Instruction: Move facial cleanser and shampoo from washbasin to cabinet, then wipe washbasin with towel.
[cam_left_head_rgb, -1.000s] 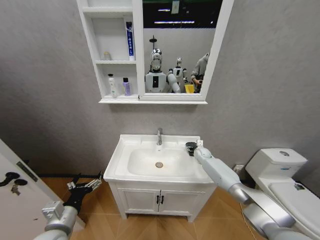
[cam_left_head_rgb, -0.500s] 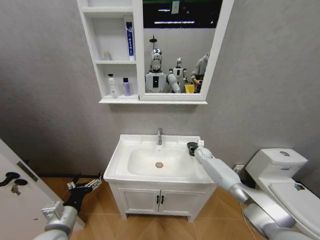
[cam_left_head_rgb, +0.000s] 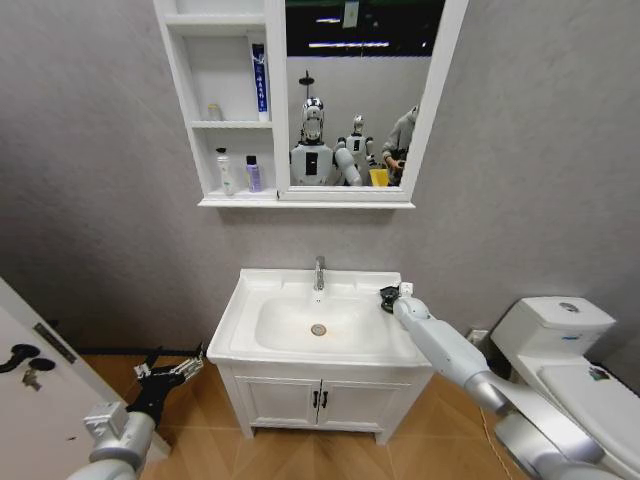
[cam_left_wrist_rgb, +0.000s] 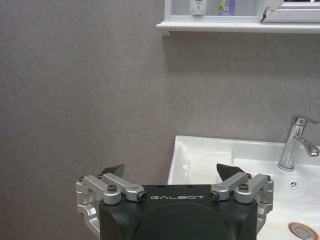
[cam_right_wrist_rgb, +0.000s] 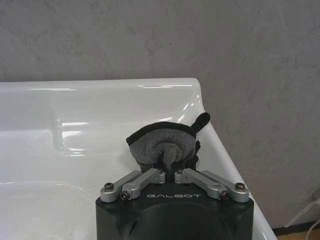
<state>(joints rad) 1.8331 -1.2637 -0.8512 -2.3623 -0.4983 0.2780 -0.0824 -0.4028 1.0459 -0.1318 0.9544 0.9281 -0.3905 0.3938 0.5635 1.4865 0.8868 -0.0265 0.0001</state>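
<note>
My right gripper (cam_left_head_rgb: 389, 298) (cam_right_wrist_rgb: 170, 173) is shut on the dark grey towel (cam_left_head_rgb: 385, 293) (cam_right_wrist_rgb: 161, 144), which is bunched on the back right rim of the white washbasin (cam_left_head_rgb: 246, 318) (cam_right_wrist_rgb: 100, 97). The chrome tap (cam_left_head_rgb: 319, 272) (cam_left_wrist_rgb: 296, 145) stands at the basin's back. On the lowest open shelf of the cabinet (cam_left_head_rgb: 240, 201) stand a white bottle (cam_left_head_rgb: 224, 170) and a small purple bottle (cam_left_head_rgb: 253, 173); I cannot tell which is the facial cleanser and which the shampoo. My left gripper (cam_left_head_rgb: 176, 368) (cam_left_wrist_rgb: 170, 170) hangs open and empty, low and left of the basin.
A blue tube (cam_left_head_rgb: 260, 80) stands on the cabinet's upper shelf beside the mirror (cam_left_head_rgb: 355, 95). Under the basin is a white two-door cupboard (cam_left_head_rgb: 320, 402). A white toilet (cam_left_head_rgb: 560, 345) stands to the right and a door (cam_left_head_rgb: 30, 385) at the near left.
My right gripper, with the towel in it, has slid slightly to the right along the basin's back rim. The left arm has not moved.
</note>
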